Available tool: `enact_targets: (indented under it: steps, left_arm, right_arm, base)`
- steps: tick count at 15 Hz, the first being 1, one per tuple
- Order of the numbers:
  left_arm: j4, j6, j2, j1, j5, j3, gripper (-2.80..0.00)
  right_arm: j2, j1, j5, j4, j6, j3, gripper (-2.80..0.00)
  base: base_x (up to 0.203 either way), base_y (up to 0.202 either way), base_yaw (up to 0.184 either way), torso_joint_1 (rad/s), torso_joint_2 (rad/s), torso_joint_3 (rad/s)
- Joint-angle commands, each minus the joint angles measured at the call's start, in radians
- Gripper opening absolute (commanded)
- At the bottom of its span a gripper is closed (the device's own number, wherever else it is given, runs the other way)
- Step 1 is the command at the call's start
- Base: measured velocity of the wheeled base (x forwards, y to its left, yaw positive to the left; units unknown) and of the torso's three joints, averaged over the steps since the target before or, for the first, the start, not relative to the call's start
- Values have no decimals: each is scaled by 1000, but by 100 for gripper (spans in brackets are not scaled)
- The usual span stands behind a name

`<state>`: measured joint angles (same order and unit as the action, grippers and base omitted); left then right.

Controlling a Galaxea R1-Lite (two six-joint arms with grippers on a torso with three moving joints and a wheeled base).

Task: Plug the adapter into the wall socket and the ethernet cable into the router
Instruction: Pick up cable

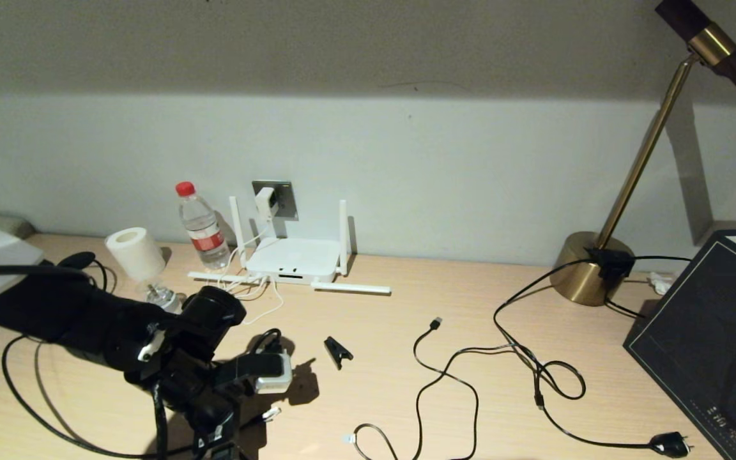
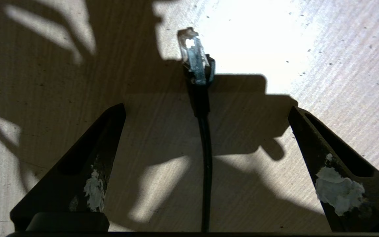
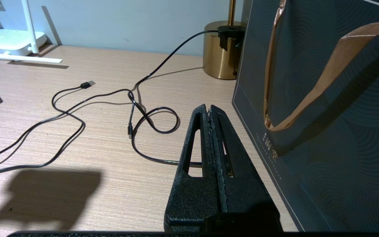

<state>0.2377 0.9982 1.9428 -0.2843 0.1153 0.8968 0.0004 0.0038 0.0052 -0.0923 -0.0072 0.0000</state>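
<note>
The left gripper hung over the desk, fingers spread wide. The ethernet cable lay midway between them, touching neither, its clear tip beyond the fingertips. The right gripper was pressed together.

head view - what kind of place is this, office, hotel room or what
Probably a hotel-room or home desk, though that is a guess: a wood-grain desk against a plain wall, a brass desk lamp, a wall socket above a white router, and a water bottle.
</note>
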Motion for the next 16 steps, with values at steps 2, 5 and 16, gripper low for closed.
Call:
enact_targets:
  steps: [2,5,16]
  left_arm:
    - [2,5,31,0,1,21,0]
    - [1,7,41,-1,4,33,-280]
    - [-93,8,47,-4,68,-26,-280]
  right_arm:
    - [1,1,1,-1,0,35,-280]
    - [1,1,1,-1,0,35,-280]
    - [1,1,1,-1,0,35,-280]
  base:
    - [0,0,0,0,0,0]
    - [0,0,0,0,0,0]
    - [0,0,0,0,0,0]
